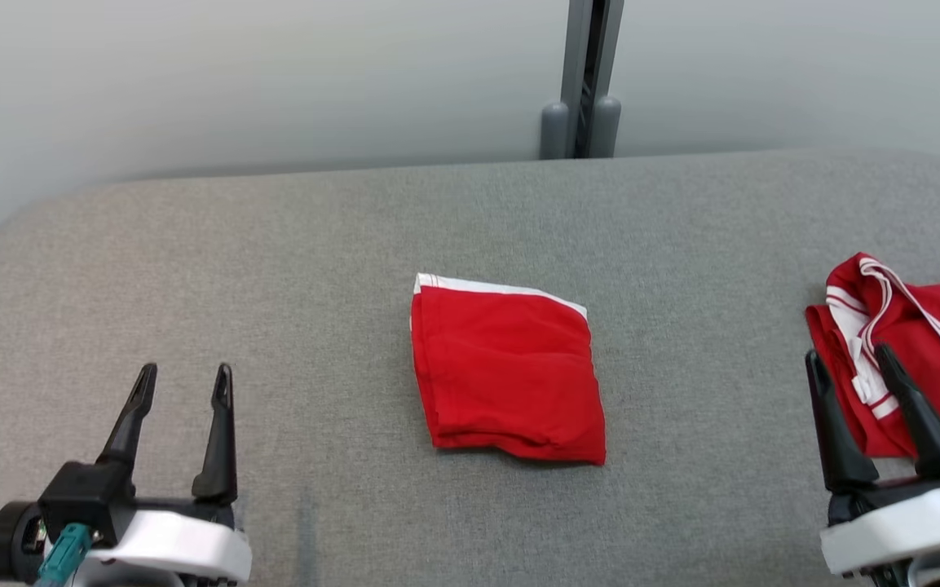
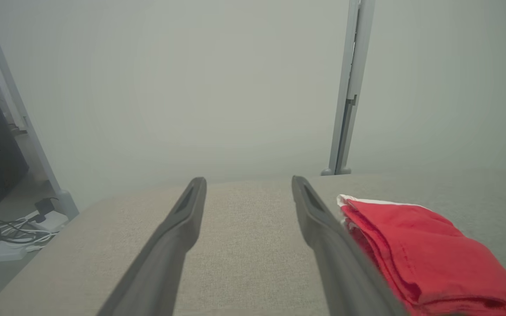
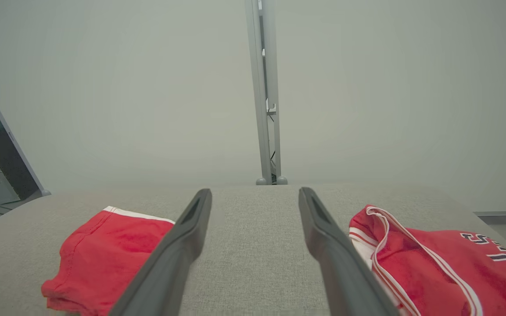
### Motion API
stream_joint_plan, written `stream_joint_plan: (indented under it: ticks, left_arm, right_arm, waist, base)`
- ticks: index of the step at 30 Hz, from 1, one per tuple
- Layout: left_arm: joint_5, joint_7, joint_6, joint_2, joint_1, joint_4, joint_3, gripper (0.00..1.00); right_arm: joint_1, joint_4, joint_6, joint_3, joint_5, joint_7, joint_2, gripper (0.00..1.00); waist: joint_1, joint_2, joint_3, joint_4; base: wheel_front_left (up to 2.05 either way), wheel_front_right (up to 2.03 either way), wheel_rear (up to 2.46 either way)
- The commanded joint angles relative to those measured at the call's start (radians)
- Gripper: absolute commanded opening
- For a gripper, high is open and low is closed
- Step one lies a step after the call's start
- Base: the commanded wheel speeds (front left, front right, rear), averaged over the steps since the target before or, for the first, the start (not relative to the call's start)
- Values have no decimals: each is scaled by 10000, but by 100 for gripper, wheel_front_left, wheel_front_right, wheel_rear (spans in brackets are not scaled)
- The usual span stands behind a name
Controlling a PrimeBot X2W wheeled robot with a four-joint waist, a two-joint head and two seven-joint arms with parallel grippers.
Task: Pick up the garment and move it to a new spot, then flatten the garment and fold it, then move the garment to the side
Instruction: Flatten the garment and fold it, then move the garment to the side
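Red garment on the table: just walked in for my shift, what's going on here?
Nothing is being held. The red cloth garment with white trim lies folded in the middle of the grey fabric-covered table. The left gripper and right gripper hover open, clear of it. A crumpled red jersey with white stripes lies by the right gripper.

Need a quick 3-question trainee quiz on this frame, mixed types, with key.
1. True or false: the left gripper is shut on the folded red garment.
2. The rumpled red garment with white trim lies: A) at the robot's left; B) beside the right gripper; C) on top of the folded one.
3. Which garment carries dark lettering?
Key: 1 false, its jaws stand open, clear of the cloth. 2 B. 3 The rumpled one.
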Motion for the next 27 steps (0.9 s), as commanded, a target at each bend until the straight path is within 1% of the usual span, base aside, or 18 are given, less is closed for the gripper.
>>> stream_joint_plan:
  ticks: [1,7,13,27]
  left_arm:
    - [-40,61,67,111,220,-87,55,100]
    - [-33,322,156,316,602,-316,10,100]
    - [73,671,281,457,707,-599,-73,100]
    - [180,954,494,483,702,-1008,-234,100]
  right_arm:
    - [306,-185,-5,-141,-60,118,5,100]
    - [803,-538,-5,-455,-71,337,133,100]
    - [876,-611,-5,-547,-79,342,247,100]
    - [796,-566,-5,-622,-145,343,382,100]
  waist:
    - [0,-1,-253,78]
    - [0,-1,-523,37]
    - [0,-1,-625,21]
    - [0,-1,-568,13]
  base:
    - [0,0,0]
    - [0,0,0]
    - [0,0,0]
    - [0,0,0]
